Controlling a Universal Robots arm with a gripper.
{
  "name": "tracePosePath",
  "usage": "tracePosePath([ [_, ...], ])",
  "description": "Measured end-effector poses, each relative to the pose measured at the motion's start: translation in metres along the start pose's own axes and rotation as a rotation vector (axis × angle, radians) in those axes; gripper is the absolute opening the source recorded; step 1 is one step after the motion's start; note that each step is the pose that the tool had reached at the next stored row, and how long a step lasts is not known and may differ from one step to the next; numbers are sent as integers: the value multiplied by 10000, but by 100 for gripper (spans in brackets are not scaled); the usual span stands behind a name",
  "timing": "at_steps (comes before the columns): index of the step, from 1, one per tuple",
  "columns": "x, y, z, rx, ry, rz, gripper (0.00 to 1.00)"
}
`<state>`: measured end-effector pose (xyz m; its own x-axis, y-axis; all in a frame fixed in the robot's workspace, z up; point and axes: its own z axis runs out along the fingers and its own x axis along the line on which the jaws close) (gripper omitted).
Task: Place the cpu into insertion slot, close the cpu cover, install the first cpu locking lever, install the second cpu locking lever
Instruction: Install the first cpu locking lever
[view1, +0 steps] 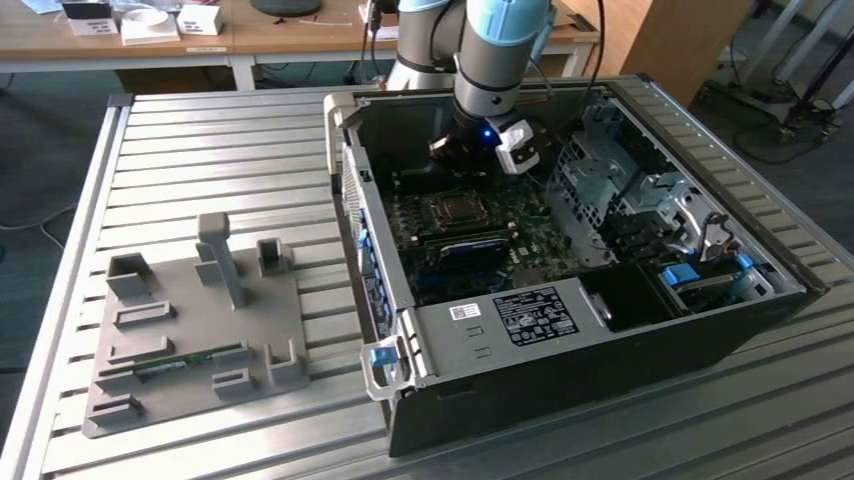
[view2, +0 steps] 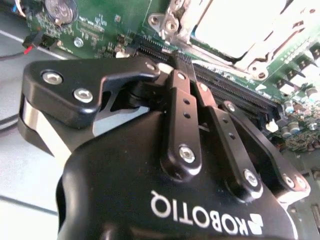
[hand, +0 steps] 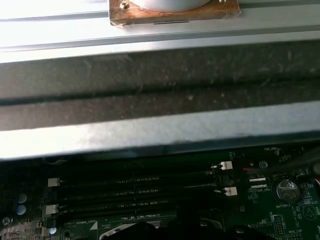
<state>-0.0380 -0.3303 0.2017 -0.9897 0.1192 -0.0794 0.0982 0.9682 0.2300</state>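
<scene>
One open computer case (view1: 561, 330) lies on one slatted metal table (view1: 200, 150). One arm carries one gripper (view1: 461, 160) inside the case. One processor socket (view1: 461, 210) sits just beside the gripper, with one motherboard (view1: 501, 240) below it. Four memory slots (hand: 135, 190) appear in the first wrist view. One coin battery (hand: 288, 189) sits near them. One grey fixture tray (view1: 200, 330) lies well apart from the gripper.

Computer case (view1: 561, 330) on slatted table (view1: 200, 150), toward exterior view's right; fixture tray (view1: 187, 330) near table's left edge; cpu (view1: 462, 209) inside case
</scene>
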Motion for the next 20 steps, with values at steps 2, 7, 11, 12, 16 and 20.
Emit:
tracePosePath([
  [2, 6, 0, 0, -2, -15, -4, 11],
  [7, 16, -2, -1, -2, -17, -3, 11],
  [11, 38, -3, -4, -4, -20, -1, 11],
  [12, 47, -3, -5, -8, -24, 1, 11],
  [16, 85, 1, -7, -17, -41, 19, 11],
  [20, 98, 16, -4, -17, -49, 35, 11],
])
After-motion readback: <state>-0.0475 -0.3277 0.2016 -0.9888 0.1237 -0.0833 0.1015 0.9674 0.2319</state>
